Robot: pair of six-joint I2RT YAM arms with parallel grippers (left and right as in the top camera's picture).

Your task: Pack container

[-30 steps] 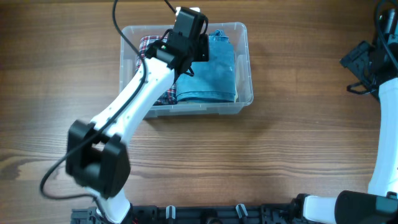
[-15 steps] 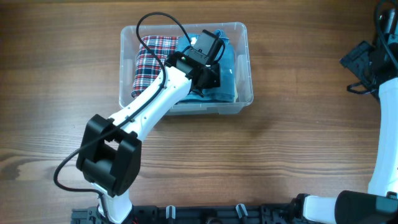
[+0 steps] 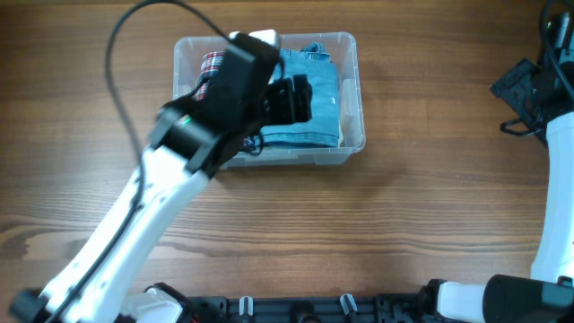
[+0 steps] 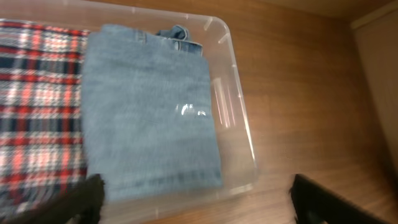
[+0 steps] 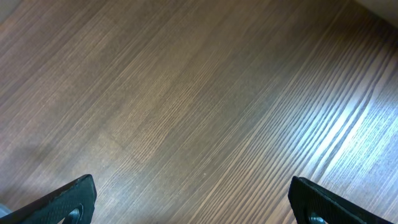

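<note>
As plaid cloth (image 3: 212, 65) left and jeans (image 3: 318, 99) right lay folded in container (image 3: 360, 108), packing judged done; only withdrawal remaining. Left gripper (image 4: 205, 198) spread, empty, above jeans; right gripper (image 5: 193, 199) likewise, over table (image 5: 186, 93).

Clear container (image 4: 239, 134); blue denim garment (image 4: 149, 112); red-white-navy plaid garment (image 4: 37, 106) (checked); brown wood-grain table (image 5: 186, 93).

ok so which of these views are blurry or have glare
Overhead: the left arm is smeared by motion, while the container and table are sharp. Left wrist: the whole frame is soft, folded jeans and plaid cloth fuzzy, one small glare spot mid-frame. Right wrist: wood grain crisp, with a bright sheen at lower right.
</note>
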